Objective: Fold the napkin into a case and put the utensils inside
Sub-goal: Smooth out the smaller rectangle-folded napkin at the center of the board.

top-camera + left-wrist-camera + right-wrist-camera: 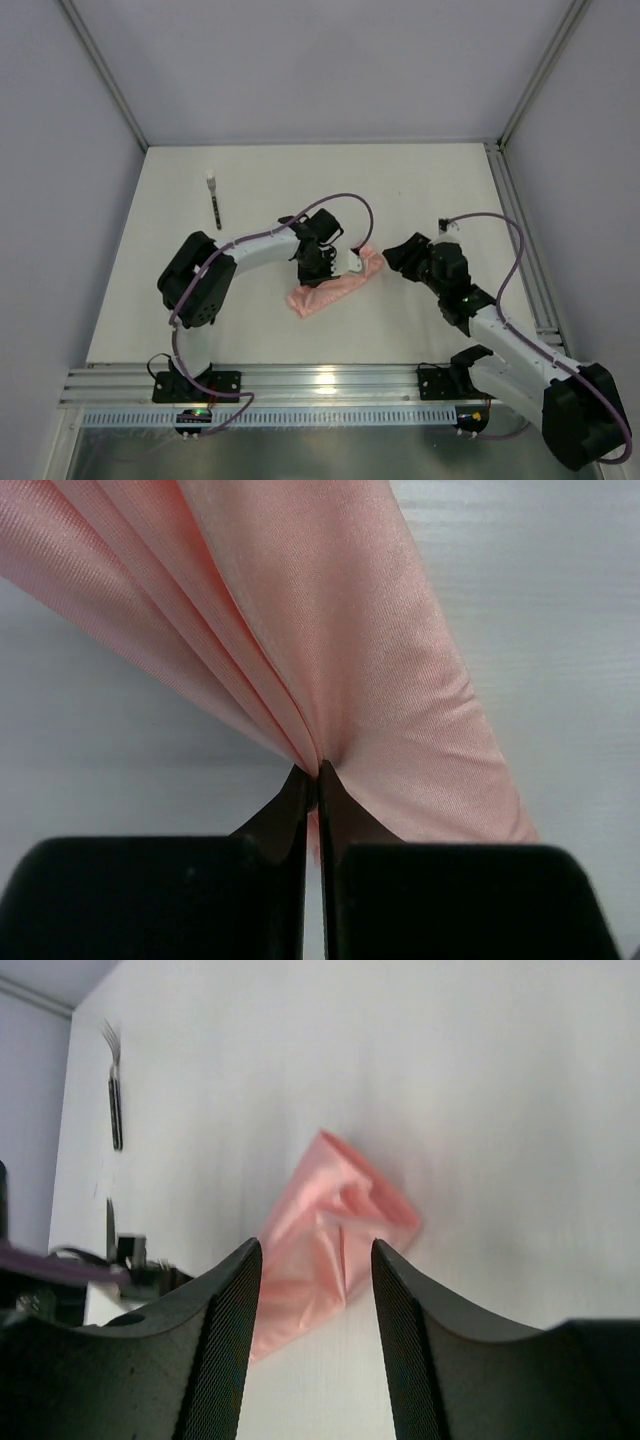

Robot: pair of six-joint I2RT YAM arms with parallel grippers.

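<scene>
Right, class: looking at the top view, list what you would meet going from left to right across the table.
fork → napkin → right gripper

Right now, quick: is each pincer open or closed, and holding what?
Left pincer: closed, pinching folds of the napkin.
Right pincer: open, holding nothing.

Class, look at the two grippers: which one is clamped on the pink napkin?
The left gripper: its jaws are shut, pinching gathered folds of the napkin. The right gripper is open, set back from the cloth's end, and holds nothing.
</scene>
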